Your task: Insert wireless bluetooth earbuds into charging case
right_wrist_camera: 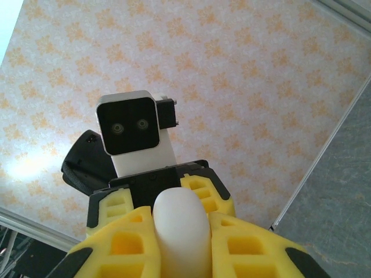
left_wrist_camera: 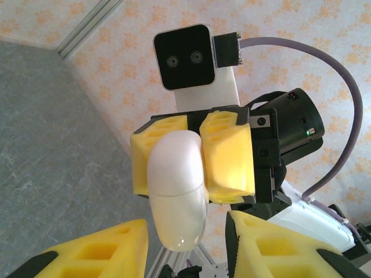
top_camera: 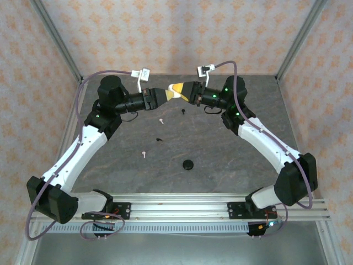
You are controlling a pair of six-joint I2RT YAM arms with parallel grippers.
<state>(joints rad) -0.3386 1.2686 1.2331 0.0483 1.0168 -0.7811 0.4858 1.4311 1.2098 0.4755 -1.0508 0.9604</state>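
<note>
Case (left_wrist_camera: 177,197) hangs above the table's (top_camera: 220,165) far edge, clamped in the right claw (left_wrist_camera: 192,153), long axis slanted across the line between the claws. Left jaws stand apart around its free end; earbuds (top_camera: 160,120) lie on the table below, nearer the left arm.

Orange-flowered wallpaper (top_camera: 165,33) backs a grey mottled table (top_camera: 220,160) with a metal rail (top_camera: 182,205) along its near edge.
</note>
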